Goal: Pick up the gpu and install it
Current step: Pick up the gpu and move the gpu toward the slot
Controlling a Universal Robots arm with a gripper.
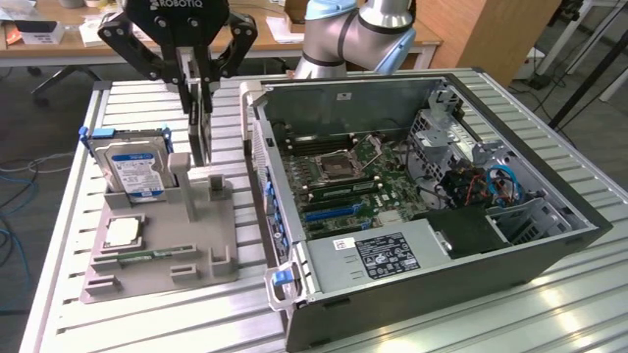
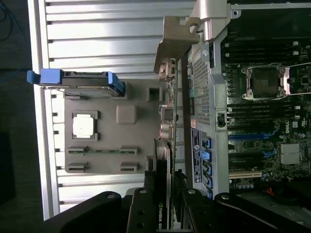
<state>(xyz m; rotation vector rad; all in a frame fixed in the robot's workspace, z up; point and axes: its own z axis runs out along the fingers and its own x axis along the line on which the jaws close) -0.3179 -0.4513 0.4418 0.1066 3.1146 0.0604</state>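
Note:
The gpu is a thin black card held on edge in the air above the back of the grey parts fixture. My gripper hangs right above it, shut on the card's upper edge. In the wrist view the gpu runs edge-on away from my gripper, and its silvery end bracket is at the far end. The card's lower end sits level with the fixture's upright post; it no longer touches the fixture. The open computer case lies just beside it on the exterior view's right.
The fixture carries a blue-labelled hard drive, a square processor chip and a narrow green memory stick. Inside the case, the motherboard has a blue slot. The case wall stands close to the card.

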